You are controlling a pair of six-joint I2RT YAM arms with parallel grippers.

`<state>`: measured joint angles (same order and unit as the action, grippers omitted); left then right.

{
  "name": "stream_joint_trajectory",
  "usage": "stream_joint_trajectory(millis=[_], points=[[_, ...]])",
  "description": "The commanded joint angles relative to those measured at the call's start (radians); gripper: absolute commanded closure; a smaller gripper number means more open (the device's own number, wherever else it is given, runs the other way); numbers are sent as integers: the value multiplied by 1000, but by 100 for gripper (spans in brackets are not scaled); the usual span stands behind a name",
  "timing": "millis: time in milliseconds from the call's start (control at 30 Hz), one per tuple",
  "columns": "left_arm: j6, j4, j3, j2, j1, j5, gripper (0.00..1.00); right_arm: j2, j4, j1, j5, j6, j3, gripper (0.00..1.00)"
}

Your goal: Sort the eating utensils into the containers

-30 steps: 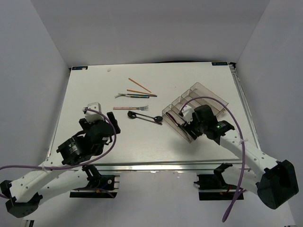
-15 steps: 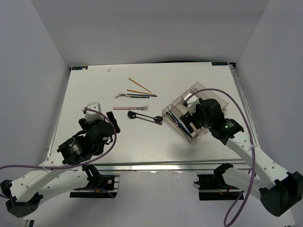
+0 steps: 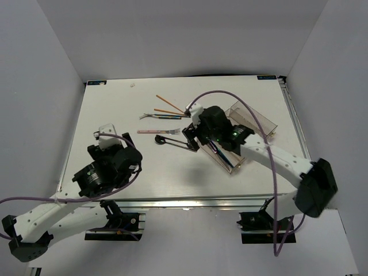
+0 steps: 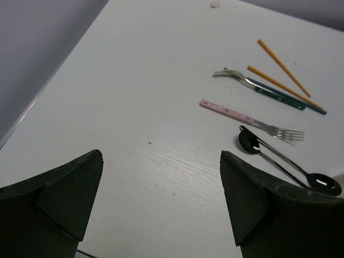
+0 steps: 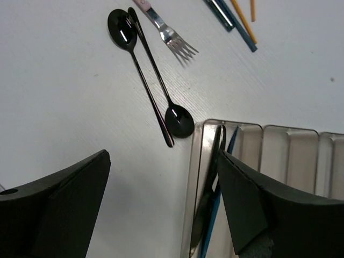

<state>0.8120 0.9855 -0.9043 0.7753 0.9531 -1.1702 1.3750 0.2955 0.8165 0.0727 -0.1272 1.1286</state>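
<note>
Top external view shows the sorting barely begun. The clear organizer tray (image 3: 261,121) sits angled on the right of the table (image 3: 112,106), and most of the utensils lie loose to its left. Right wrist view shows what is done so far: a dark knife (image 5: 203,209) and a blue knife (image 5: 215,215) lie together in the compartment nearest the loose pieces, and the neighbouring compartments in view look bare. Still to sort are two orange chopsticks (image 4: 282,59), farthest from the arms, then a silver fork (image 4: 236,77) with a slim teal piece (image 4: 314,109) along it. Nearer lie a pink-handled fork (image 4: 236,115), a black spoon (image 5: 121,26) and a second black piece (image 5: 180,122), these two head to tail, the second just beside the tray's end. The right gripper (image 5: 164,161) hangs well above the table by that end, fingers wide apart and holding nothing. The left gripper (image 4: 160,172) hovers over the table's left part, well apart from every utensil, fingers likewise spread and empty. By this count roughly seven pieces remain against two placed, and the black pair looks the handiest next pick for the right arm.
</note>
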Motion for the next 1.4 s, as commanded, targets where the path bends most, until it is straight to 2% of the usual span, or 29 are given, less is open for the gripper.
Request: stream_joint_trajectory(millis=[0,67,100,133,167,300,667,1000,1200,1367], points=[[65,31,4,-57,6,-98,2,145,-62,3,-39,-6,108,16],[73,41,4,-79,4,-108,2,261,0,1,-63,-52,188,26],[78,45,4,-85,4,-111,2,300,1,1,-98,-67,224,26],[84,50,2,-93,4,-112,2,341,55,1,-115,-77,259,32],[85,50,4,-105,4,-114,2,378,82,1,-132,-84,326,34],[69,32,10,-120,3,-105,2,534,116,1,-182,-92,411,40],[30,7,12,-73,3,-82,2,687,139,1,-241,-127,502,45],[1,-16,19,-82,3,-66,2,815,139,1,-246,-163,559,45],[0,-18,19,-88,1,-68,2,840,136,12,-269,-170,550,60],[1,-16,19,-94,1,-68,2,832,126,47,-264,-193,505,86]])
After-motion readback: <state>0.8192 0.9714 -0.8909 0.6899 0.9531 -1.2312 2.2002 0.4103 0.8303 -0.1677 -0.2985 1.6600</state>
